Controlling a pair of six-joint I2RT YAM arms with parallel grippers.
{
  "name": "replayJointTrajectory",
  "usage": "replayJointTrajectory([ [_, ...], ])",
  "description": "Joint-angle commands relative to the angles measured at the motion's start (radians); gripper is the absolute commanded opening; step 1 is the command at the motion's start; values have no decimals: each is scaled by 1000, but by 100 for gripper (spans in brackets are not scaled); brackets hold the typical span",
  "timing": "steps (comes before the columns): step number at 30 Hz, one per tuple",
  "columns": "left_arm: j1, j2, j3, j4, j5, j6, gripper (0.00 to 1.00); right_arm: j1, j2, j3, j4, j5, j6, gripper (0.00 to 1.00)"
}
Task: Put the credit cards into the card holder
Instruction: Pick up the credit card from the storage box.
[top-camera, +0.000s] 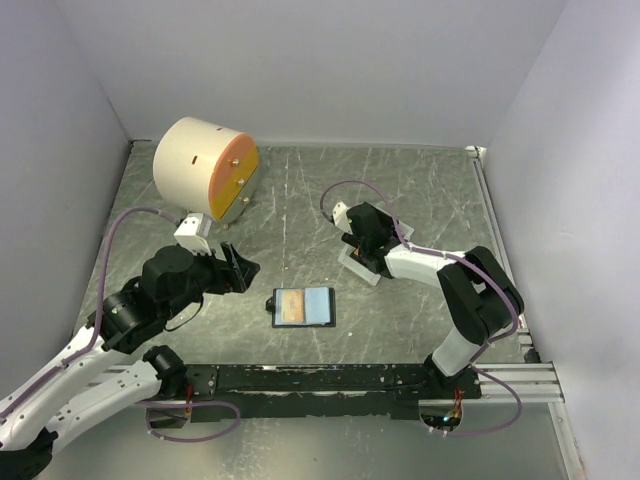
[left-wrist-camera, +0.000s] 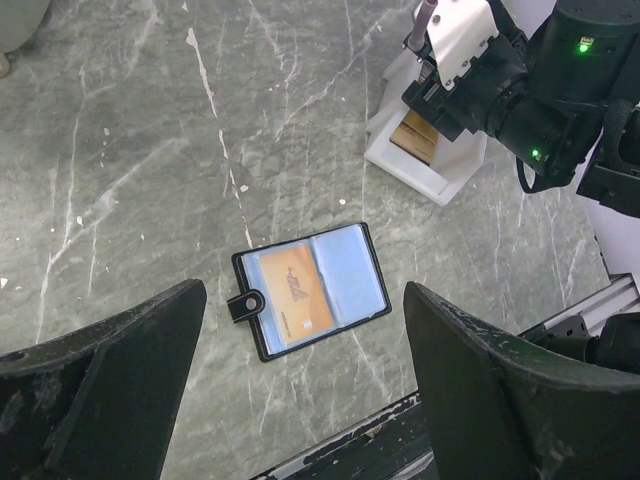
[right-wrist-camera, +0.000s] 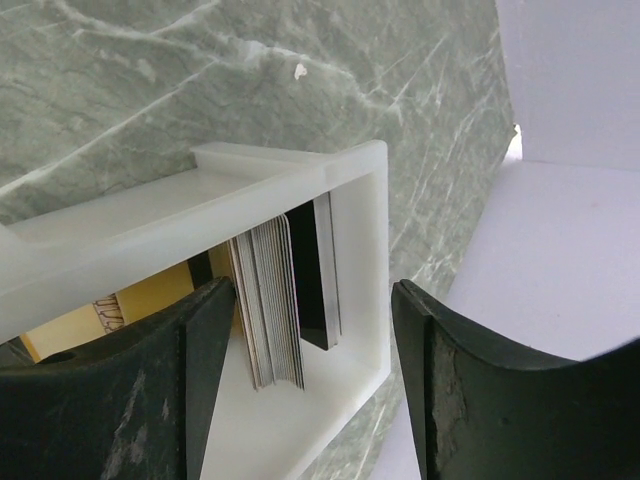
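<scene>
The black card holder (top-camera: 303, 306) (left-wrist-camera: 310, 290) lies open on the table between the arms. An orange-tan credit card (left-wrist-camera: 293, 295) sits in its left pocket, and the right pocket looks pale blue. My left gripper (top-camera: 240, 268) (left-wrist-camera: 303, 290) hovers open to the left of the holder, above it, with nothing between its fingers. More credit cards (right-wrist-camera: 275, 300) stand on edge as a stack in the white tray (top-camera: 358, 268) (right-wrist-camera: 350, 170). My right gripper (top-camera: 357, 245) (right-wrist-camera: 310, 300) is open over the tray's end, its fingers on either side of the stack and gripping no card.
A big cream cylinder with an orange face (top-camera: 205, 168) stands at the back left. A black rail (top-camera: 330, 378) runs along the near edge. White walls close in the table on three sides.
</scene>
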Motion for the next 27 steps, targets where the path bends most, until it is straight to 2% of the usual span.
replayJointTrajectory([
  [1,5,-10,0,-7,-20,-3,92,7,10,-16,85,45,-34,66],
  [11,5,-19,-14,-8,-17,-11,92,5,55,2,119,54,-62,74],
  [17,5,-20,-14,-8,-18,-11,92,4,56,20,112,66,-64,74],
  [27,5,-15,-16,-3,-17,-10,92,1,48,15,120,82,-81,64],
])
